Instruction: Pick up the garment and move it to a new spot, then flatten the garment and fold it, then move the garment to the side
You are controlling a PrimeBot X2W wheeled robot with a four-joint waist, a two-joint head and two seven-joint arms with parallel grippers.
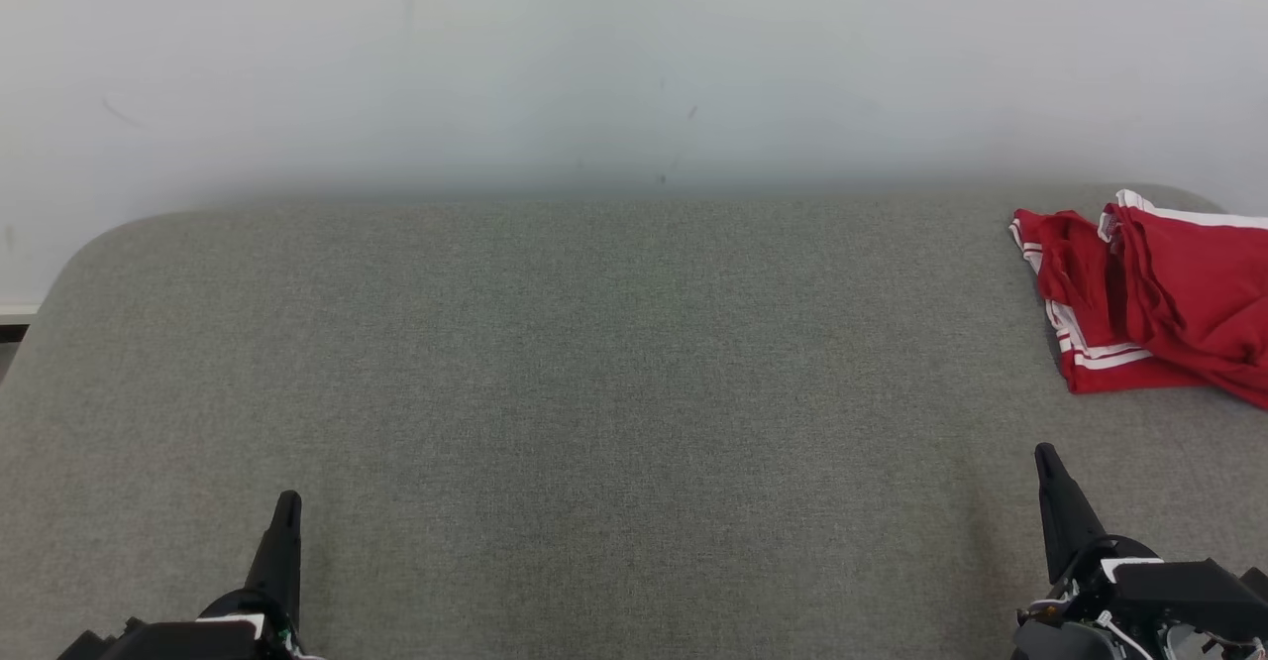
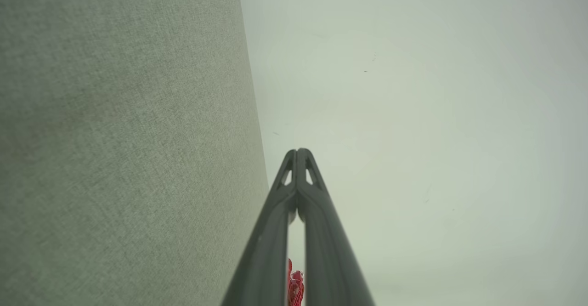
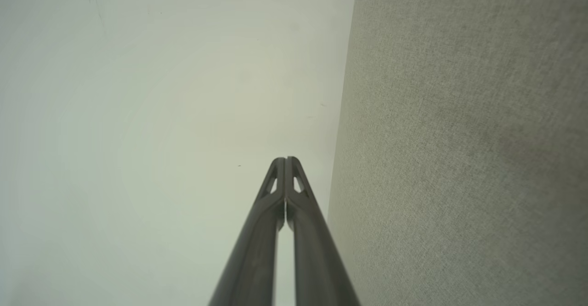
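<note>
Surface: a broad grey woven-fabric top (image 1: 594,392) with rounded far corners, set against a plain pale wall (image 1: 594,65); the wall carries a few faint marks.

Left claw (image 1: 287,506): low at the near left, fingers pressed together tip to tip, nothing between them; the left wrist view confirms the closed tips (image 2: 298,152). The fabric ahead of it and to its right is bare. Through the slot lower down between its fingers a scrap of red (image 2: 295,285) shows, well beyond it; judged to be the garment.

Right claw (image 1: 1045,457): low at the near right, fingers likewise closed on nothing; the right wrist view shows the tips meeting (image 3: 285,160), aimed at the wall with the fabric top along one side.

Garment (image 1: 1159,303): red cloth with white striped trim, lying ahead of the right claw and a little to its right, near the far right corner of the top; well apart from the left claw; touched by neither. It is bunched in loose folds, not flat; its right part runs out of the head view.

Handling, as judgement: light, soft and limp; it will sag and drag on the woven top rather than slide as one piece; not fragile. Best hold: a pinch on the striped hem nearest the right claw, or on a raised fold; a second pinch by the left claw will be needed to spread it.
</note>
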